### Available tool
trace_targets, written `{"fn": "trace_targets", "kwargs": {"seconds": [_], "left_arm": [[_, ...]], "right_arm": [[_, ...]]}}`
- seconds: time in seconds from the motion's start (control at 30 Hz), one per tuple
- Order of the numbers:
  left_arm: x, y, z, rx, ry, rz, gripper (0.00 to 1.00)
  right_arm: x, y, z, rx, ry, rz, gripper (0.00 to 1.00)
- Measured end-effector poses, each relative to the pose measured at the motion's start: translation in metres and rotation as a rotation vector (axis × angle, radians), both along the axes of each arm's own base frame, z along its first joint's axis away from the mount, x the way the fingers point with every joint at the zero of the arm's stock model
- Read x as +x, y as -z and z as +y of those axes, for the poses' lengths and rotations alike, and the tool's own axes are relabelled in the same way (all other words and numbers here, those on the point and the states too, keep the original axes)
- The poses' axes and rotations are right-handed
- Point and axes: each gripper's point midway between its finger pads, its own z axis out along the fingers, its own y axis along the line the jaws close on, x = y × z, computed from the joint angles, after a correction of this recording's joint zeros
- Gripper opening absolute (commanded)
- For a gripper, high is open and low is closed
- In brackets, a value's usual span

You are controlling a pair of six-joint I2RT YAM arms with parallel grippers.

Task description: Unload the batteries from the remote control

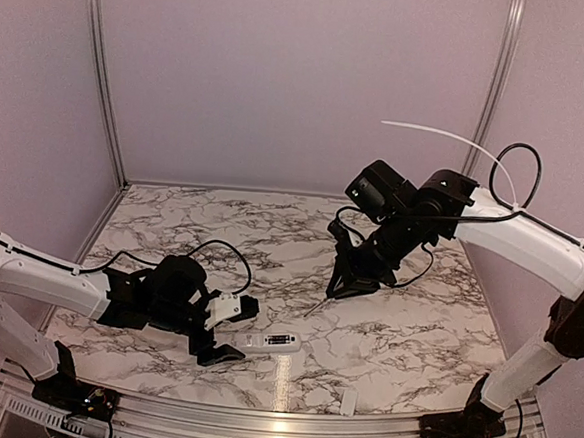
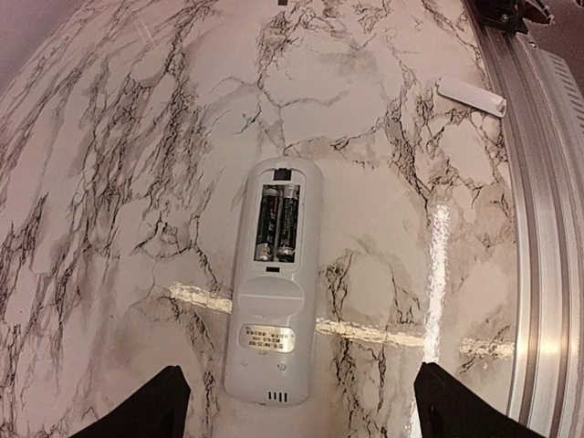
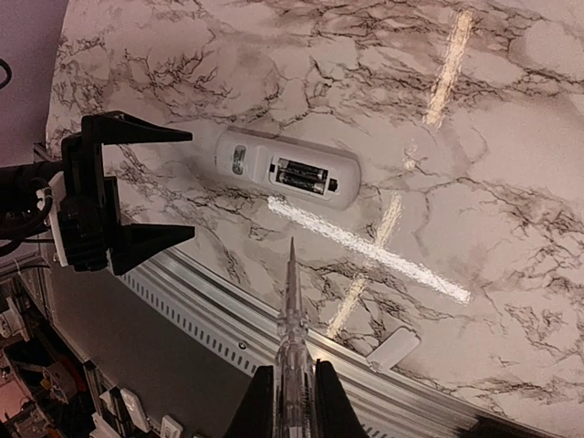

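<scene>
1. Find remote (image 2: 274, 310) face down near the near edge of the surface (image 1: 404, 337), about mid-width, back compartment open.
2. Note both batteries (image 2: 276, 224) seated side by side in the compartment; none out yet.
3. Note cover (image 2: 470, 96) lying apart at the near edge, right of remote.
4. See left gripper (image 1: 232, 328) spread wide, holding nothing, just left of remote and lined up with its end.
5. See right gripper (image 3: 290, 370) pinching a thin pale stick (image 3: 290, 301), tip aimed at remote but short of it; cannot tell whether tip touches the surface.
6. Judge step as prying out the first battery, not begun: lid stage done, removal all left.
7. Next, likely: bring stick tip down into the compartment at one battery's end, then lever up gently.
8. Probably also close left gripper on remote's sides first, to stop it sliding under the push.
9. Watch for stick slipping off the round battery.
</scene>
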Motion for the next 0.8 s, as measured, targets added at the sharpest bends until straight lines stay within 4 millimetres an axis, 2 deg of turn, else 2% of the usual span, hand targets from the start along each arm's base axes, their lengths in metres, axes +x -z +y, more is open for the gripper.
{"fn": "trace_targets", "kwargs": {"seconds": [0.33,0.8], "left_arm": [[0.013,0.018,-0.005,-0.001,0.01,-0.028,0.89],[0.019,0.052,-0.004,0.017,0.033,0.019,0.79]], "right_arm": [[0.001,0.005,0.001,-0.012,0.008,0.014,0.0],[0.002,0.018,0.004,-0.043,0.006,0.042,0.0]]}}
